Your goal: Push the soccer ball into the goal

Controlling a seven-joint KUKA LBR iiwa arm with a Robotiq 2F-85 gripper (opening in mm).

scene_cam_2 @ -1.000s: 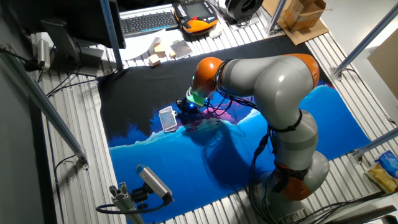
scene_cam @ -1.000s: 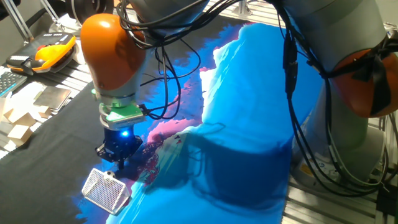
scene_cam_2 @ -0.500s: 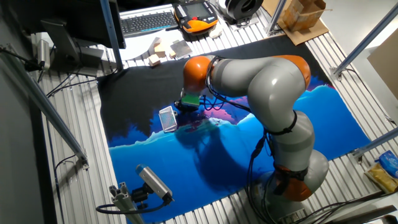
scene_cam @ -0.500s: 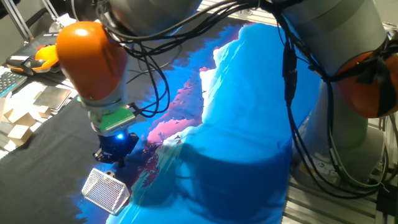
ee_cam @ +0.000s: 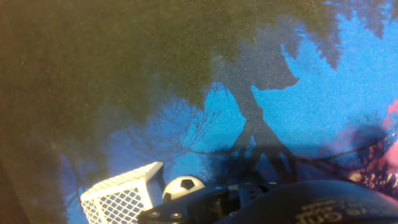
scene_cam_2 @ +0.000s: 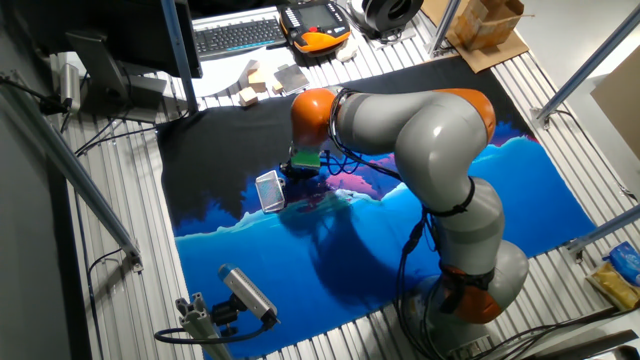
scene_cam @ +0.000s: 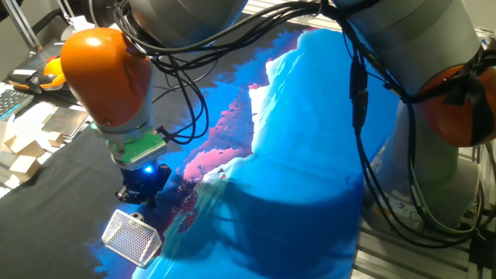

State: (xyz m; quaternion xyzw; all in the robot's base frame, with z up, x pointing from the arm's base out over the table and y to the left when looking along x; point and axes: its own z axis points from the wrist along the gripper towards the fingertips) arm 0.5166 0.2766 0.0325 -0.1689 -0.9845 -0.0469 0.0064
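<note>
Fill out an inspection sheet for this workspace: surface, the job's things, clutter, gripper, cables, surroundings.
Surface: blue, pink and black printed cloth over the table.
Job's things: soccer ball right beside the goal frame, apparently at its mouth; whether it is inside cannot be told.
Clutter: nothing seen on the cloth.
Gripper: gripper low over the cloth just behind the ball; fingers not visible.
Cables: black cables draped along the arm.
Surroundings: keyboard, orange pendant, wooden blocks, cardboard box beyond the cloth.
</note>
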